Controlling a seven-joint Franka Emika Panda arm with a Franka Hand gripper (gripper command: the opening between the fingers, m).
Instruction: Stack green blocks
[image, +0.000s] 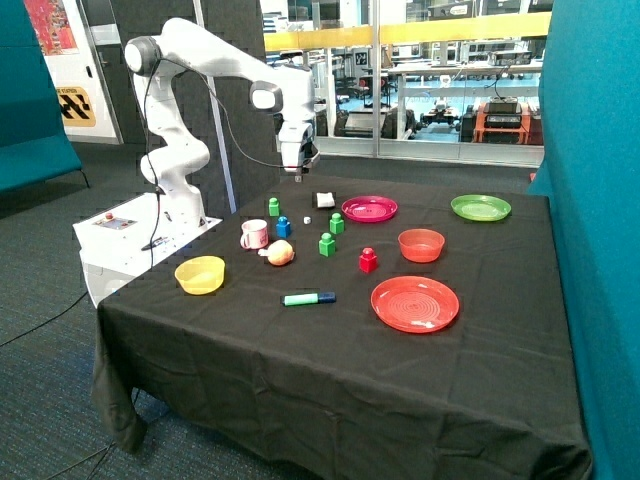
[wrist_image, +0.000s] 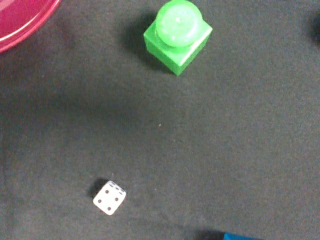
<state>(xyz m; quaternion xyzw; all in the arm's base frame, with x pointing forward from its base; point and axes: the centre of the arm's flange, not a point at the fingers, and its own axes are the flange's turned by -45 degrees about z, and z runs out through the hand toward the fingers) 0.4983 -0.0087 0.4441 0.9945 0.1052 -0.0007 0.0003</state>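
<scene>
Three green blocks stand apart on the black cloth, none stacked: one behind the pink mug, one by the magenta plate and one nearer the table's middle. My gripper hangs in the air above the back of the table, between the first two blocks, touching nothing. The wrist view shows the block by the magenta plate upright with its stud on top, and a white die a short way from it. No part of the gripper shows in the wrist view.
Blue brick, red brick, pink mug, peach-coloured fruit, green marker, yellow bowl, orange bowl, red plate, magenta plate, green plate, die.
</scene>
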